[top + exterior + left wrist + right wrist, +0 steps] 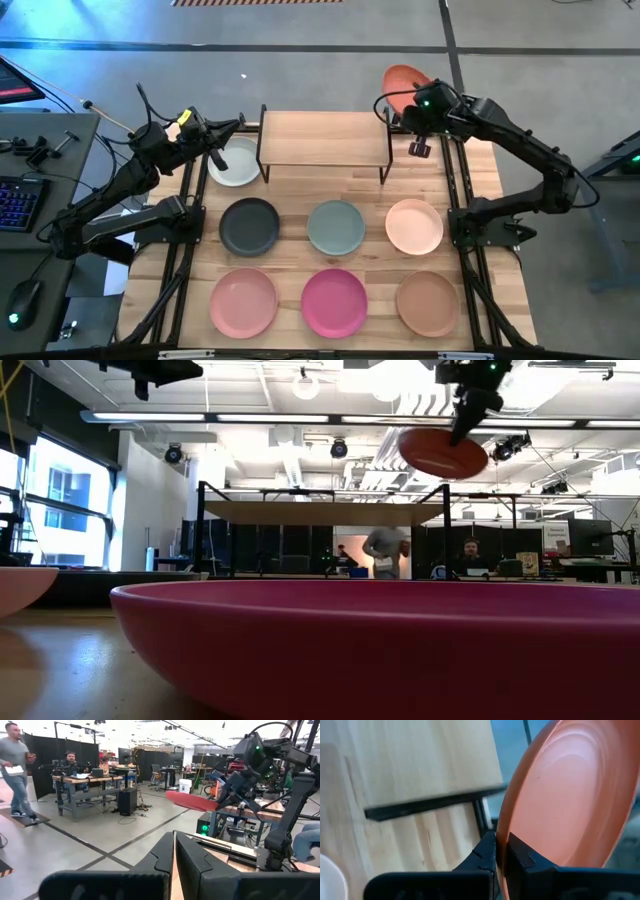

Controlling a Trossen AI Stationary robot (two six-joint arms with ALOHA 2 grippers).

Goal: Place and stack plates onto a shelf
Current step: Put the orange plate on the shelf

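Above shelf (323,137) corner, terracotta plate (402,78) clamped by right pincer (408,100)

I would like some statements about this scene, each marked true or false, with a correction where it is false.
1. The right pincer is shut on the rim of the terracotta plate. True.
2. The terracotta plate already lies on the shelf. False: it is held up in the air, beyond the shelf's right end.
3. The shelf top carries no plate. True.
4. The left pincer holds the white-grey plate. False: it is shut on nothing, above the table near that plate.
5. The magenta plate lies in the row nearest the shelf. False: it lies in the farthest row, in the middle.
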